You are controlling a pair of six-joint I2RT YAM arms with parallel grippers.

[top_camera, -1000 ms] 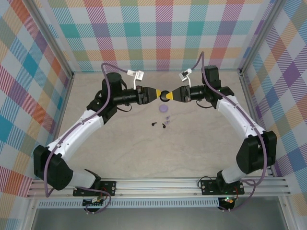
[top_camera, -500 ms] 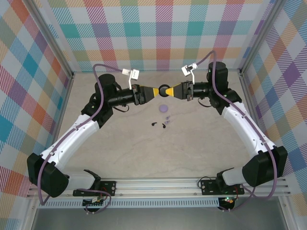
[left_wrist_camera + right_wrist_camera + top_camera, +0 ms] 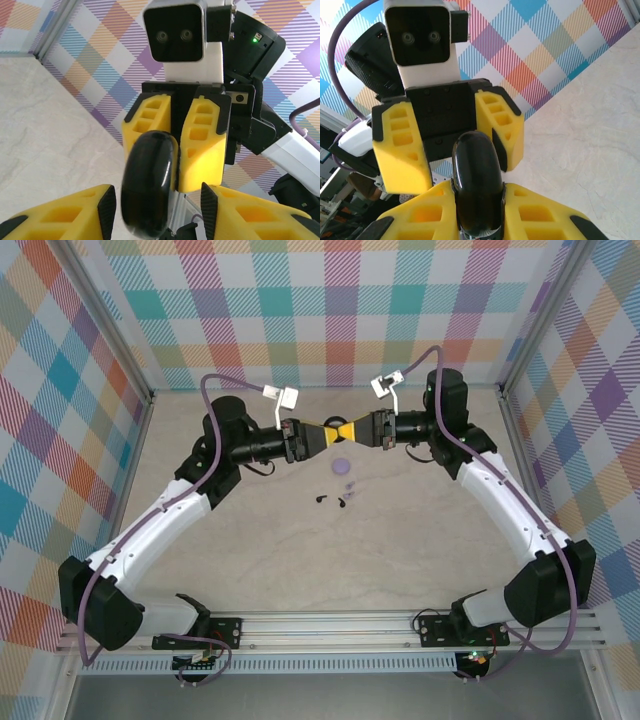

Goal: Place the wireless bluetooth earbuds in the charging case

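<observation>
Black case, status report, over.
Right gripper shut on black case, mid-air. Left gripper open around it. Earbuds loose on table, beside lavender case. Nothing blocking.

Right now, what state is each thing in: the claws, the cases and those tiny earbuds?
right claw: shut on the black case
left claw: open around the black case
black case: held on edge in mid-air
lavender case: lying flat on the table
earbuds: loose on the table
</observation>
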